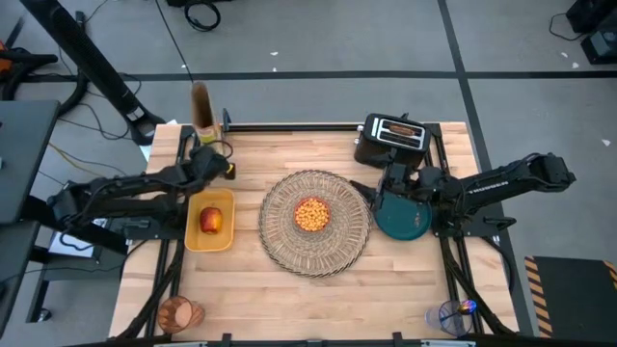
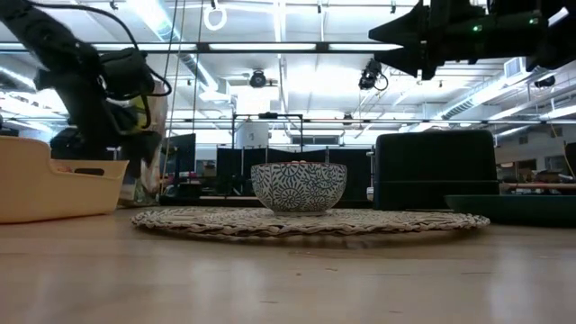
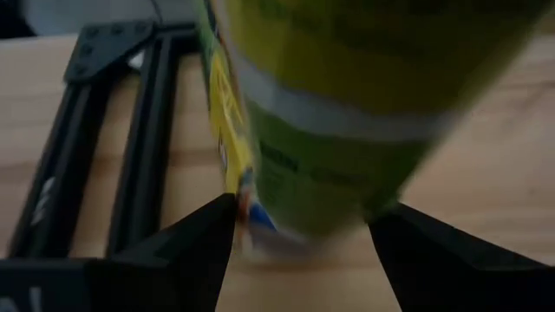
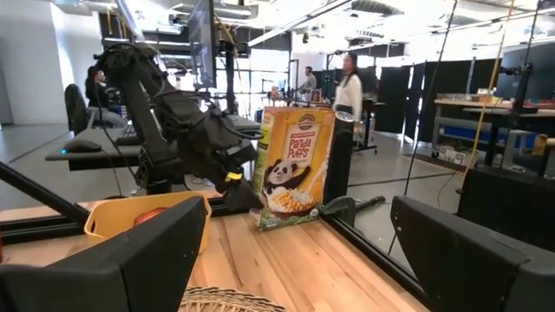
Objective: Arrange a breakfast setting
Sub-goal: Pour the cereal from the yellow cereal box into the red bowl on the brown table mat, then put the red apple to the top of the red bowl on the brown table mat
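- The round woven straw placemat (image 1: 315, 222) lies flat at the middle of the pale wooden bench (image 1: 308, 299).
- A small patterned bowl (image 1: 310, 214) filled with orange cereal sits on the middle of the placemat; from the low view its outside shows a dark blue-and-white pattern (image 2: 298, 187).
- The round teal plate (image 1: 401, 218) lies on the bench just right of the placemat, under the right arm.
- The right pincer (image 1: 389, 179) hangs above the far edge of the teal plate, its fingers spread wide and holding nothing.
- A black toaster (image 1: 390, 140) with a brown toast slice (image 1: 398, 129) in its slot stands at the far right of the bench, just beyond the right pincer.
- A yellow rectangular plastic bin (image 1: 210, 221) sits left of the placemat, and the red apple (image 1: 211, 221) rests inside it.
- An upright cardboard cereal box (image 4: 293, 167) with a panda on its front stands at the far left edge of the bench, beyond the bin.
- The left pincer (image 1: 220, 164) is at the foot of the cereal box; in the left wrist view its fingers (image 3: 186, 251) stand spread on either side of the box, not pressing on it.
- The translucent orange cup (image 1: 179, 313) stands at the near left corner of the bench.
- A clear cup holding the blue spoon (image 1: 457, 314) stands at the near right corner.
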You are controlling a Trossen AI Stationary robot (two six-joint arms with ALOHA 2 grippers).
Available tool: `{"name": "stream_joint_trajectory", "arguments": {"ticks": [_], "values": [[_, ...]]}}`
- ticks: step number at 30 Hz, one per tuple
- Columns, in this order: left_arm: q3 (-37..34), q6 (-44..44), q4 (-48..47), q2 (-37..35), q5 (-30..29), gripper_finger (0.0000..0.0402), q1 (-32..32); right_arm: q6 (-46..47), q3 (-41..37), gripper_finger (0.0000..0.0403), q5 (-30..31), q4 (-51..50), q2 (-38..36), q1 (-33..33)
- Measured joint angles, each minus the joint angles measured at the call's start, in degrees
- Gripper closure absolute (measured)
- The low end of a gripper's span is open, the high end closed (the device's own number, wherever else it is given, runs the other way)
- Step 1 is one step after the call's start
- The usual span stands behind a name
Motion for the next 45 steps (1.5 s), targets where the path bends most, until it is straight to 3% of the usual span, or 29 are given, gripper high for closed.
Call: {"name": "stream_joint_trajectory", "arguments": {"ticks": [10, 17, 22, 27, 34, 38, 45], "values": [[12.66, -6.18, -22.69, -0.1, 7.81, 0.0132, -2.41, 0.05, 0.0, 0.0025, -0.04, -1.16, 0.0, -0.54], [19.09, -11.11, -37.08, -0.09, 13.94, 0.0132, -8.68, 0.06, 0.01, 0.0025, -0.37, -3.42, -0.02, -0.53], [22.92, -17.32, -44.15, -0.09, 18.6, 0.0132, -16.72, -0.08, 0.02, 0.0025, -0.5, -5.59, -0.02, -0.52], [24.1, -23.82, -44.04, -0.09, 23.17, 0.0132, -27.12, 0.31, 0.02, 0.0025, -0.5, -7.89, -0.02, -0.52], [24.1, -41.88, -43.0, -0.09, 34.67, 0.0132, -45.29, 0.47, 0.02, 0.0025, -0.52, -9.5, -0.02, -0.52], [24.1, -51.51, -43.11, -0.09, 33.59, 0.0132, -53.59, 0.42, 0.02, 0.0025, -0.52, -9.5, -0.02, -0.52], [24.04, -52.38, -46.29, -0.09, 23.7, 0.0132, -57.6, 1.17, 0.02, 0.0025, -0.5, -9.45, -0.02, -0.5]]}}
